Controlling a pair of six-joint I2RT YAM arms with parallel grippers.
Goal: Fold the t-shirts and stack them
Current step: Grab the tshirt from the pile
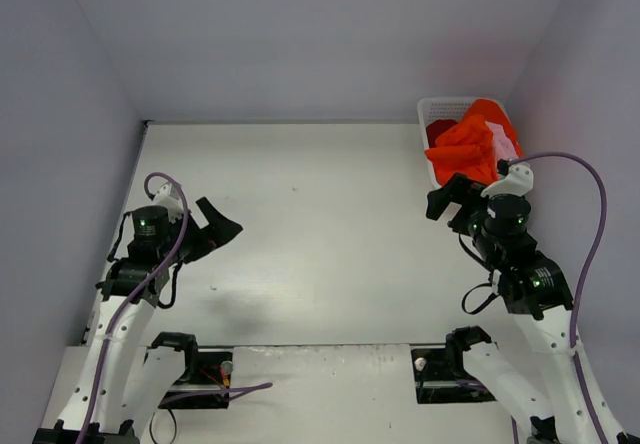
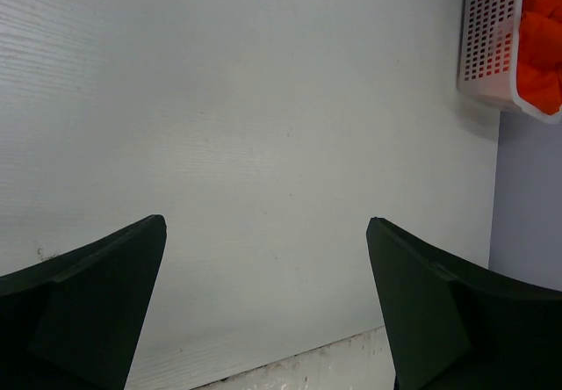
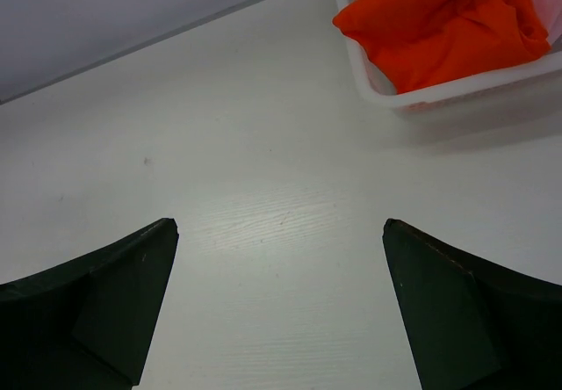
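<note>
The t-shirts [image 1: 470, 142] lie crumpled and unfolded in one heap inside the white basket [image 1: 428, 105] at the far right. The bright orange t-shirt [image 1: 465, 149] is on top. The dark red t-shirt [image 1: 438, 128] shows at its left, and the light pink t-shirt [image 1: 503, 140] at its right.

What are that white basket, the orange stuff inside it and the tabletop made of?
Basket: looks like rigid white plastic, slightly glossy, its wall pierced by a regular grid of small slots. Orange t-shirt: soft matte cloth, judging by its loose folds and creases. Table: matte white board with faint wood-like grain lines; probably painted or laminated, hard to say.
</note>
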